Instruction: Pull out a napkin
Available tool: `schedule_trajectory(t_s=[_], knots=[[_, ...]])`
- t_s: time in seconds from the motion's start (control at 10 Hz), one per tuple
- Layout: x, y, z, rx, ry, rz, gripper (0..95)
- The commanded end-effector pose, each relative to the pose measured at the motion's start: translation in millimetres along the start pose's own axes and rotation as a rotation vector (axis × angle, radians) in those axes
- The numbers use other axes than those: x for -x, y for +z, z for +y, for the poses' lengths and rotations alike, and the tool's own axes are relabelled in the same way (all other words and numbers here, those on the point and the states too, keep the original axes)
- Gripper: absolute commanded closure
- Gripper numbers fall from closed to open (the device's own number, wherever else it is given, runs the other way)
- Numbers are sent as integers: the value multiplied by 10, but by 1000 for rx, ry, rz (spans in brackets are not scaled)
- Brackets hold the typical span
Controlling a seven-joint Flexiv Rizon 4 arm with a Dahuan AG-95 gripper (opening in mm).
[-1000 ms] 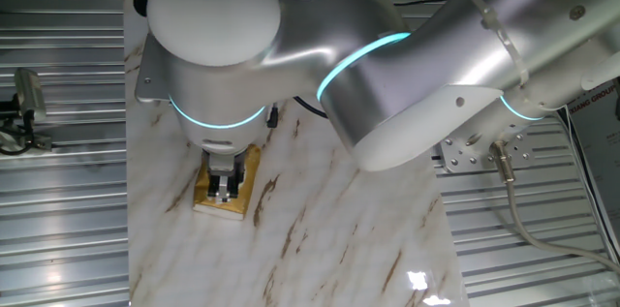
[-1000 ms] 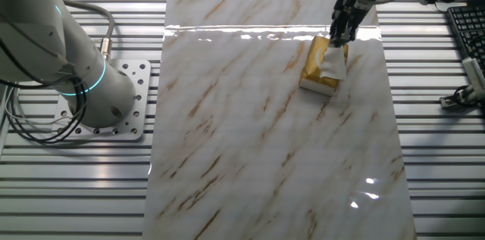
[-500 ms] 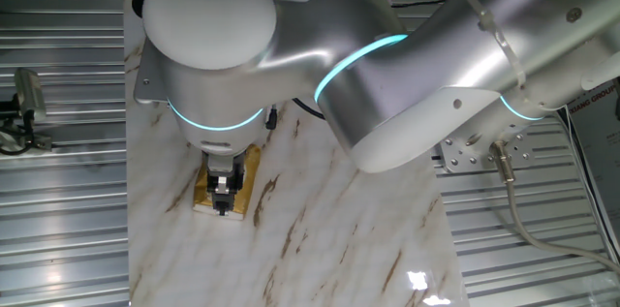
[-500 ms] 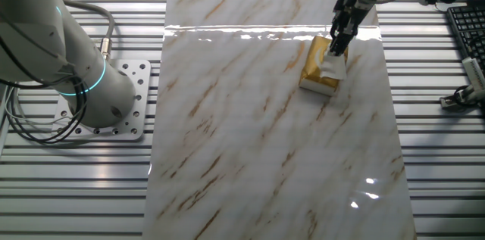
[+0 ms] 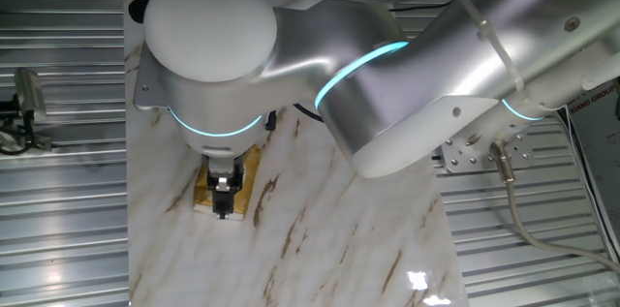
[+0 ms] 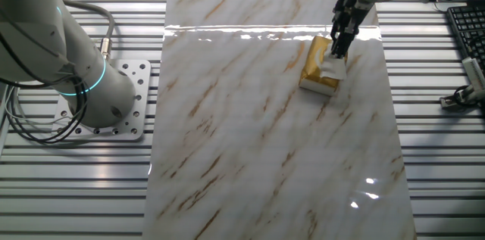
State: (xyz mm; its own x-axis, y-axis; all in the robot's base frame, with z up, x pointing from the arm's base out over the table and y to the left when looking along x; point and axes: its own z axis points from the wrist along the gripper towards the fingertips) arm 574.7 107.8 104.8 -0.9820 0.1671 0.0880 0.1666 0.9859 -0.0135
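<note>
The flat golden tissue pack (image 6: 313, 72) lies on the marble table near its far right edge. It also shows in the one fixed view (image 5: 251, 166), mostly covered by the arm. A white napkin (image 6: 333, 67) sticks out of the pack's top on its right side. My gripper (image 6: 339, 48) points down onto the napkin's upper edge, and its fingers are pressed together on it. In the one fixed view the gripper (image 5: 225, 202) stands over the pack's near end with its dark fingers closed. The napkin is hidden there.
The marble tabletop (image 6: 258, 141) is flanked by ribbed metal surfaces. The arm's base plate (image 6: 125, 100) sits at the left. A keyboard (image 6: 467, 28) and cables lie at the right edge. The big arm links (image 5: 387, 75) hang over the table.
The two fingers have come together over the pack, closing on the napkin's upper edge. The gripper has hardly moved. The pack has not moved.
</note>
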Motion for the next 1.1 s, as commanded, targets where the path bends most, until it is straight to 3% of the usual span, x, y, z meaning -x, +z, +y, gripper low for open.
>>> schedule_trajectory(t_s=[0.1, 1.1], knots=[[-2, 0, -6, -2, -12, -2, 190], [-13, 58, -20, -1, -32, -7, 190]])
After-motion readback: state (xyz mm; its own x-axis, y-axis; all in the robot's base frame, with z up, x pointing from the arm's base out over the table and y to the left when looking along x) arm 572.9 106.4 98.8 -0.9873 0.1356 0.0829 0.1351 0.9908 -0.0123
